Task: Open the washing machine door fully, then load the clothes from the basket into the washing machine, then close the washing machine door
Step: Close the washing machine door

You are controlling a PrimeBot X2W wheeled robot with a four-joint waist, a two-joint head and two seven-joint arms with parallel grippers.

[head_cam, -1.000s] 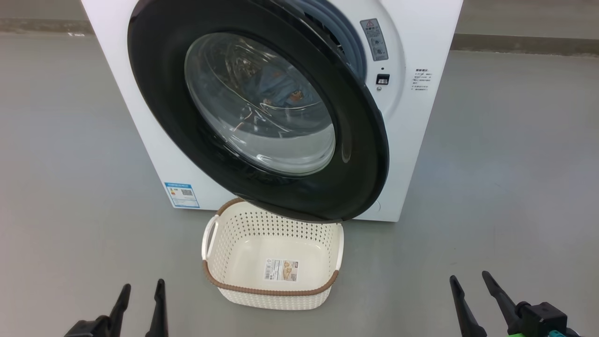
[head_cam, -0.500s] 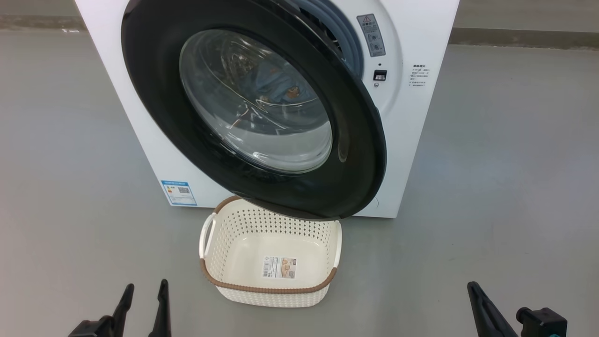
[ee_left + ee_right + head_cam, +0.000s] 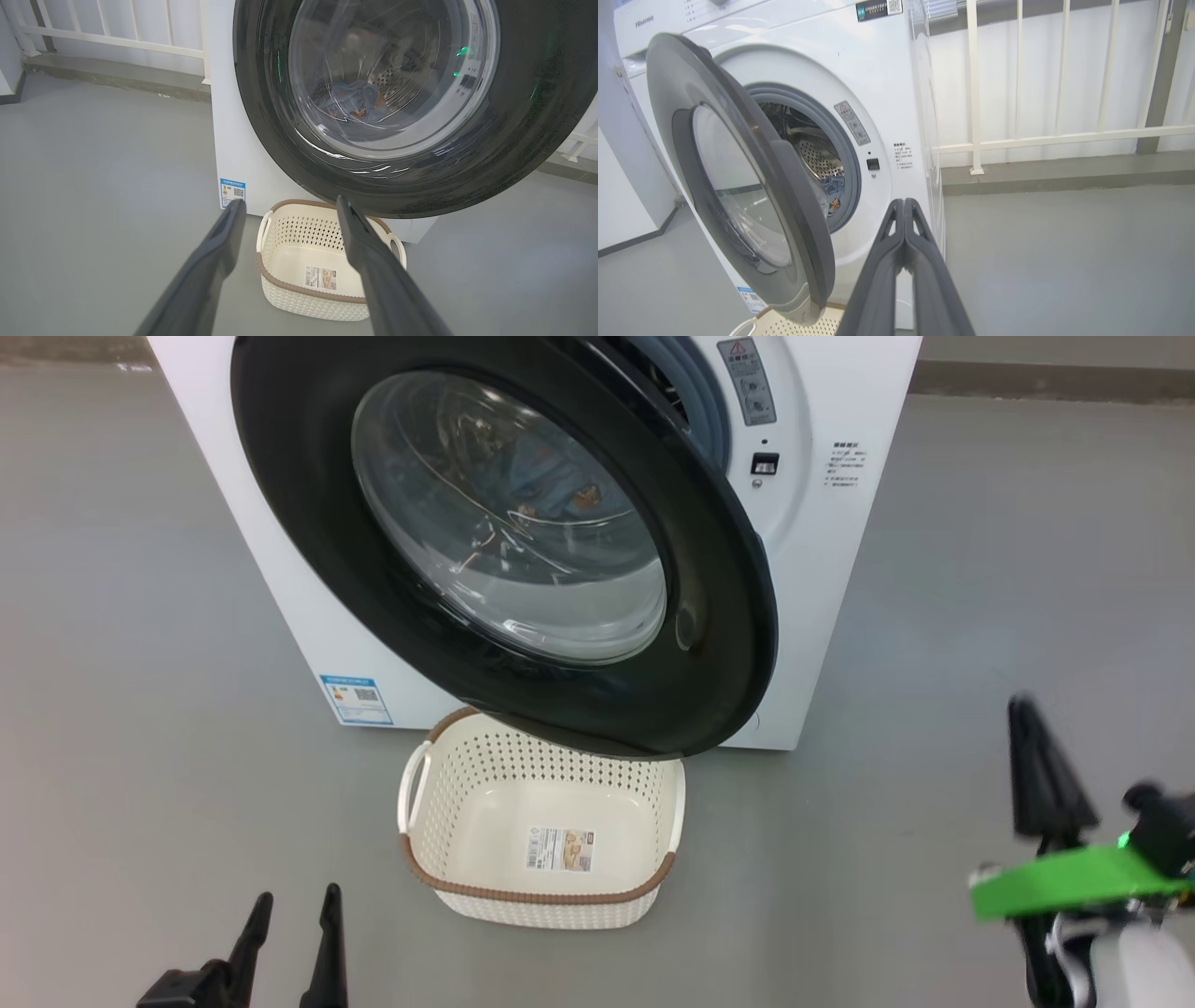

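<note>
The white washing machine [image 3: 822, 569] stands ahead, and its black door [image 3: 719, 616] hangs partly open, swung out above the basket. Light blue clothes [image 3: 551, 490] lie inside the steel drum [image 3: 817, 158] and show through the door's glass. On the floor right below the door sits the cream basket [image 3: 537, 896], holding nothing but a paper label. My left gripper [image 3: 298, 896] is open, low at the left, short of the basket [image 3: 327, 298]. My right gripper [image 3: 1024, 714] is raised at the right, shut on nothing, with the washing machine's front ahead of its fingertips [image 3: 903, 205].
Grey floor lies all around the machine. A white railing [image 3: 1017, 140] on a low ledge runs behind it at the right. A blue sticker [image 3: 355, 700] marks the machine's lower left front. A pale wall [image 3: 621, 196] stands beyond the door.
My right gripper has risen from the lower right corner and its fingers have come together. The head camera has shifted a little. Left gripper, door and basket are unchanged.
</note>
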